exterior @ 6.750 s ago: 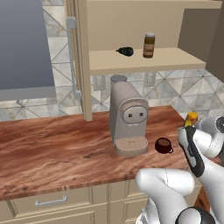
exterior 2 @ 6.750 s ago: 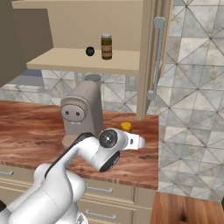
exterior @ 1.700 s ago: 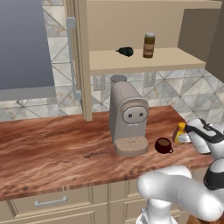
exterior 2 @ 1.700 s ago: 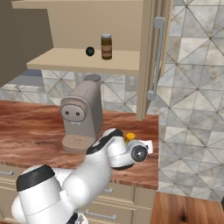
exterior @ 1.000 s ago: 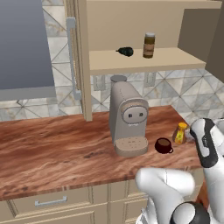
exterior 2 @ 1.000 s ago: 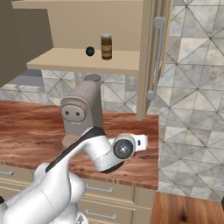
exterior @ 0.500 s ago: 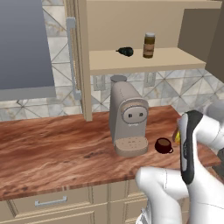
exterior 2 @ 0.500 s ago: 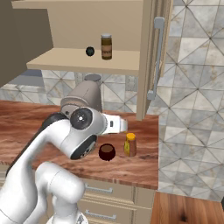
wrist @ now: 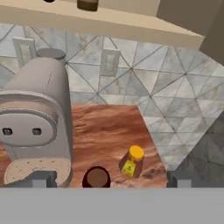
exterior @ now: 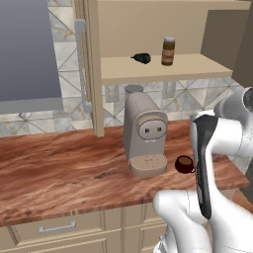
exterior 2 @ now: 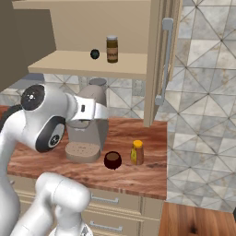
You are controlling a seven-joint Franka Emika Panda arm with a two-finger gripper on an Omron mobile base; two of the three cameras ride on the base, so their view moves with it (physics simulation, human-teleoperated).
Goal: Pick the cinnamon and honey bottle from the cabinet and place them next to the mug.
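Note:
The honey bottle (exterior 2: 137, 152) stands upright on the wooden counter, just right of the dark-brown mug (exterior 2: 112, 160). In the hand view both sit low, honey bottle (wrist: 132, 162) and mug (wrist: 96, 177), with my gripper (wrist: 110, 181) open above and well back from them, nothing between its fingertips (wrist: 43, 179). The cinnamon (exterior 2: 112, 49) jar stands on the cabinet (exterior 2: 87, 62) shelf, also seen as cinnamon (exterior: 168, 51) on the cabinet (exterior: 163, 69) board. My arm hides the honey bottle in the left base view; the mug (exterior: 184, 164) shows beside it.
A beige coffee machine (exterior 2: 87, 133) stands on the counter left of the mug. A small black rounded object (exterior 2: 94, 54) lies on the shelf left of the jar. The open cabinet door (exterior 2: 162, 60) hangs at the right. The counter ends just right of the bottle.
My arm has swung up and back from the honey bottle toward the front of the coffee machine. The bottle stays standing free beside the mug.

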